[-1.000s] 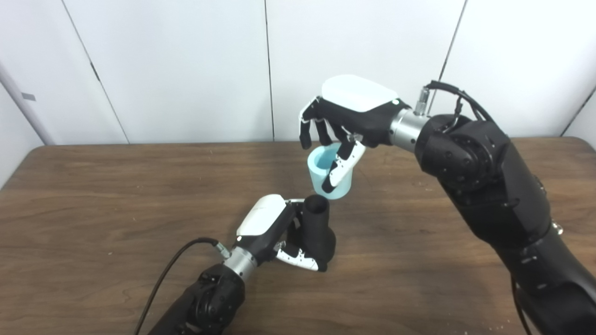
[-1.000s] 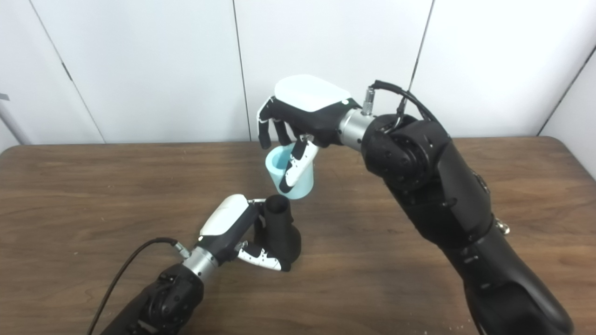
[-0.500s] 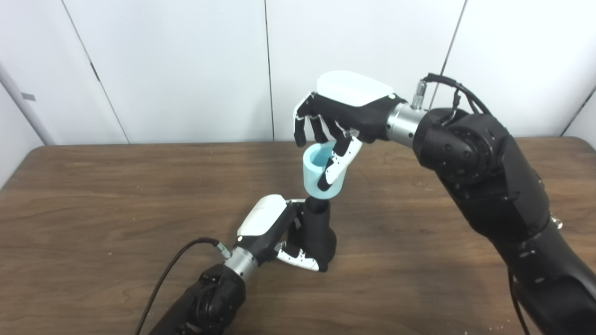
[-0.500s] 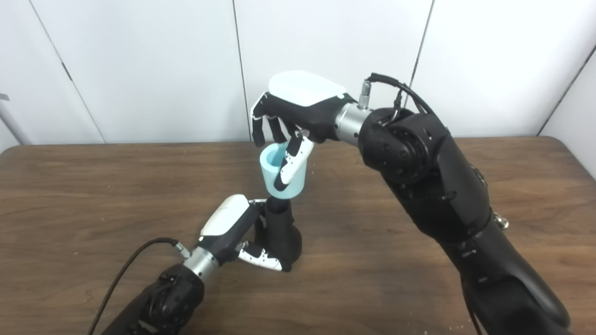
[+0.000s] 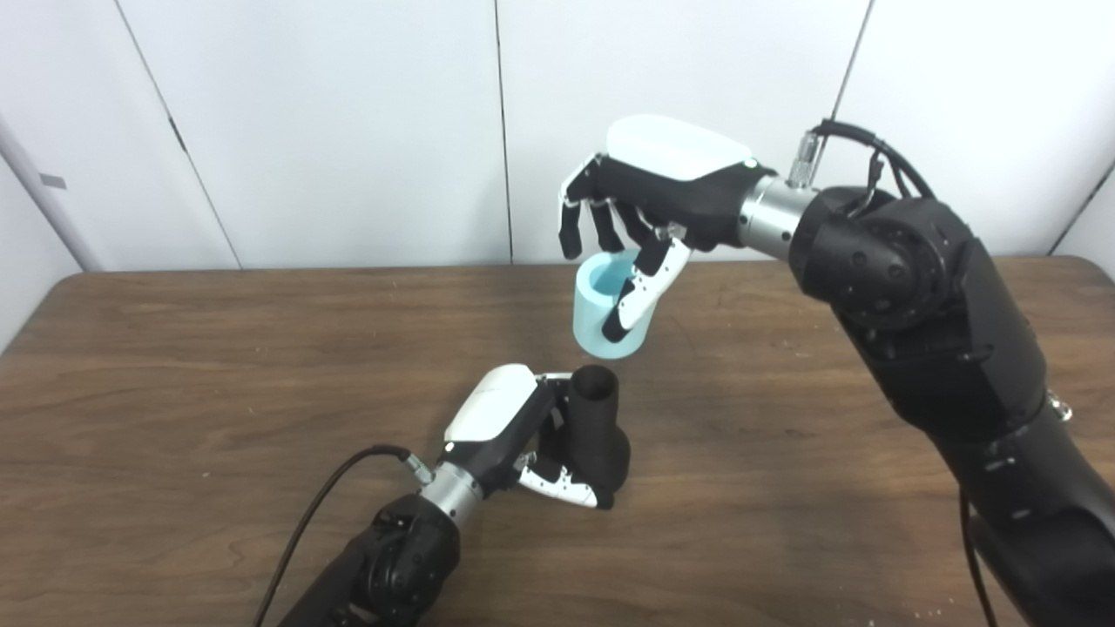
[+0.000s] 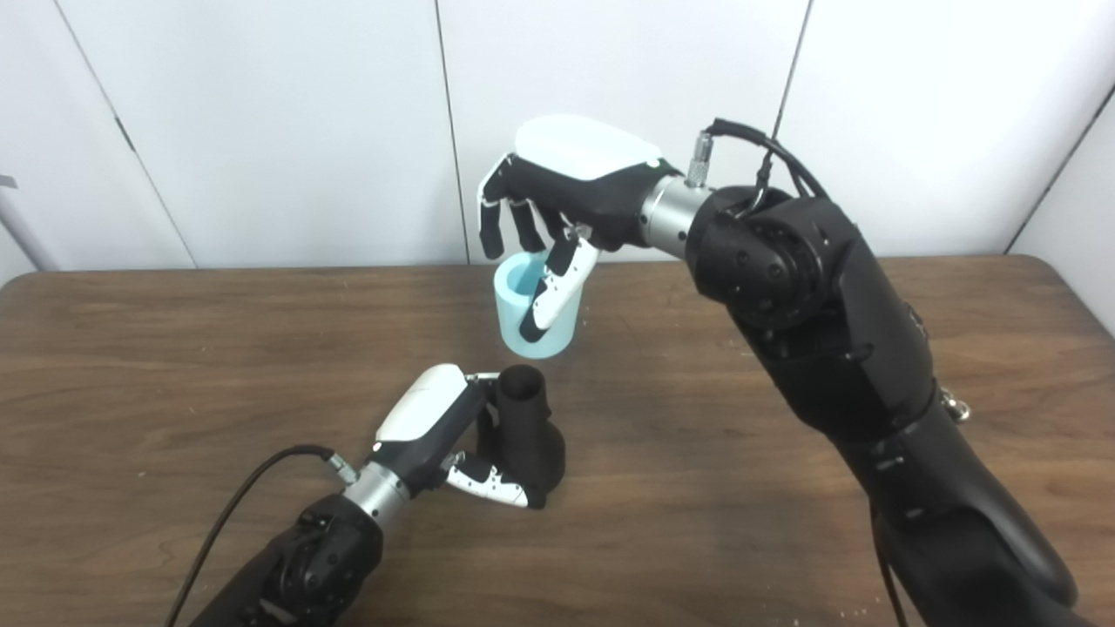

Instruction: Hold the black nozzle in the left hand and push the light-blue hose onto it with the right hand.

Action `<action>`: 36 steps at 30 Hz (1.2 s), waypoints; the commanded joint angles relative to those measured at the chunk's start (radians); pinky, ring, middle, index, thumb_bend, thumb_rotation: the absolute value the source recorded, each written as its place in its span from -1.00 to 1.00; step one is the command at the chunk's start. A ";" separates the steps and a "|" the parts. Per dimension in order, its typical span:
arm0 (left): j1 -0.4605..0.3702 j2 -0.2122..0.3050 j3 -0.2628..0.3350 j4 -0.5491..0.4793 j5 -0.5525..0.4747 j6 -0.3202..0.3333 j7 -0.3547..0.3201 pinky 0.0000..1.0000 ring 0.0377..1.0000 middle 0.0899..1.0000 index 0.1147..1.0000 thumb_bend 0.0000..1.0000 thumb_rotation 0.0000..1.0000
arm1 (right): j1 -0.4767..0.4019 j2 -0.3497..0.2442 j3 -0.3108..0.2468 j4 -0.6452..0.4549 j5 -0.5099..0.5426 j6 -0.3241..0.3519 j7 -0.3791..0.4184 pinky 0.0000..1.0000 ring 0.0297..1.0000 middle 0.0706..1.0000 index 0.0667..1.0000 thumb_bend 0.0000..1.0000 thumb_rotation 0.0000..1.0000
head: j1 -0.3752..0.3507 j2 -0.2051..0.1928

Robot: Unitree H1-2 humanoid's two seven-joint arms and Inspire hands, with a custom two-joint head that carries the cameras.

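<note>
No readable text, labels, brands or numbers showed in either view.

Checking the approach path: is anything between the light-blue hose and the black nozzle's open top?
Nothing. Both eye views show only bare table in the gap between the light-blue hose, held by the right robot hand, and the black nozzle.

Paired head cameras, high, facing table
</note>
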 commanded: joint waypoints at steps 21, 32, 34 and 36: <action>0.103 0.016 -0.090 0.095 0.036 0.096 -0.179 -0.13 -0.18 -0.19 -0.16 0.04 -0.83 | -0.091 -0.001 -0.032 -0.049 0.109 0.076 0.023 -0.76 -0.65 -0.50 -0.11 0.03 -0.76 | 0.001 0.002; 0.101 0.013 -0.089 0.101 0.033 0.094 -0.177 -0.12 -0.18 -0.19 -0.16 0.04 -0.83 | -0.089 -0.012 -0.018 -0.023 0.108 0.066 0.009 -0.79 -0.69 -0.53 -0.11 0.03 -0.76 | 0.002 0.002; 0.101 0.011 -0.089 0.101 0.033 0.095 -0.176 -0.12 -0.19 -0.19 -0.16 0.04 -0.83 | -0.087 -0.010 -0.015 -0.020 0.109 0.073 0.014 -0.79 -0.69 -0.53 -0.11 0.03 -0.75 | 0.003 0.003; 0.102 0.011 -0.089 0.096 0.034 0.101 -0.178 -0.12 -0.19 -0.19 -0.16 0.04 -0.83 | -0.083 -0.010 -0.009 -0.018 0.105 0.077 0.017 -0.78 -0.68 -0.52 -0.11 0.04 -0.75 | 0.004 0.004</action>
